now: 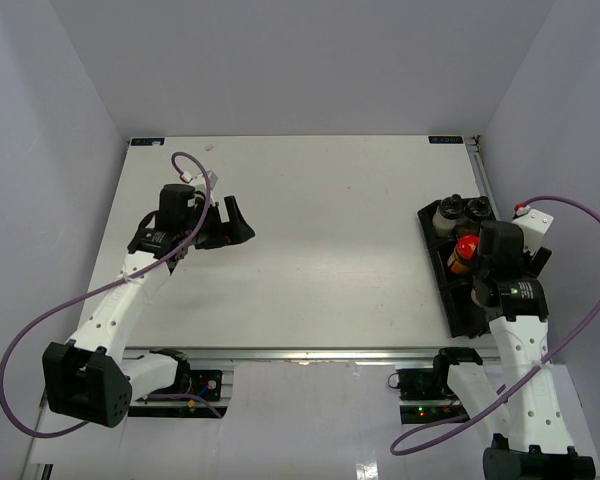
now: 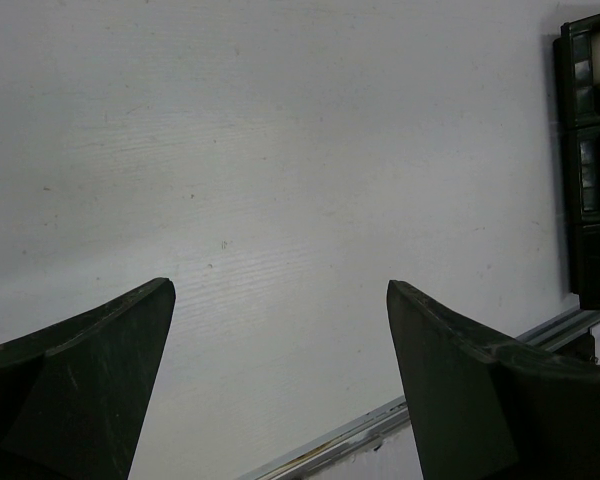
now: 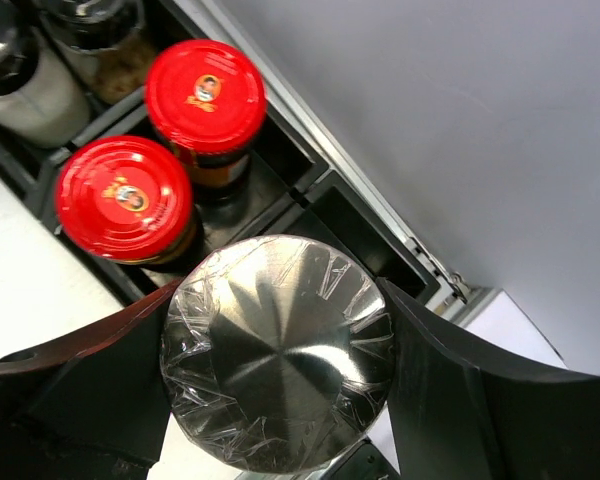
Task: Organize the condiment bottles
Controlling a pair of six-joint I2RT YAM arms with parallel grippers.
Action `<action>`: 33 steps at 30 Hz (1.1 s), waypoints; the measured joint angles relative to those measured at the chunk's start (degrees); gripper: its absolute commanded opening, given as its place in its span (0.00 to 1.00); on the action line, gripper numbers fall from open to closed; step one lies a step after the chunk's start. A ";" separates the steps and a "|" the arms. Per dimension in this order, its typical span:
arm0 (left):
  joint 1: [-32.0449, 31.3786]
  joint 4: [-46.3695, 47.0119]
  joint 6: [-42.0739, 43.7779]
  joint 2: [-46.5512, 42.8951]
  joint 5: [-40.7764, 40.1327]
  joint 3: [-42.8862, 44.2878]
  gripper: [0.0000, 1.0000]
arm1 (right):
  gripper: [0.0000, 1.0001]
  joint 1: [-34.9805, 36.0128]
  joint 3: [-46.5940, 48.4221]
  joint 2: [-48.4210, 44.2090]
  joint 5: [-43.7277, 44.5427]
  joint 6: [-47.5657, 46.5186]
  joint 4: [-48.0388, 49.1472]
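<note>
My right gripper (image 3: 280,300) is shut on a bottle with a silver-grey lid (image 3: 278,352) wrapped in clear film, and holds it over the near part of the long black tray (image 3: 365,235). Two red-capped bottles (image 3: 205,95) (image 3: 123,197) stand side by side in the tray just beyond it. A clear bottle with white contents (image 3: 25,90) and a dark-capped bottle (image 3: 105,45) stand at the tray's far end. In the top view the right gripper (image 1: 483,290) is over the tray (image 1: 465,322). My left gripper (image 1: 235,225) is open and empty over bare table at the left.
The tray lies along the table's right edge, close to the grey side wall (image 1: 560,150). An empty compartment (image 3: 350,215) shows to the right of the held bottle. The left wrist view shows the white table (image 2: 280,150), its front rail and the tray (image 2: 590,160) far off.
</note>
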 measured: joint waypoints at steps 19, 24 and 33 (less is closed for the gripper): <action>0.00 -2.41 0.85 -1.03 -0.28 1.07 0.98 | 0.08 -6.72 -8.56 -5.24 0.29 3.12 5.04; 0.00 -2.41 0.85 -1.01 -0.24 1.07 0.98 | 0.08 -6.72 -10.16 -7.92 0.38 3.28 6.80; 0.00 -2.49 0.85 -1.01 -0.26 1.08 0.98 | 0.08 -6.74 -13.33 -7.10 0.83 5.03 8.74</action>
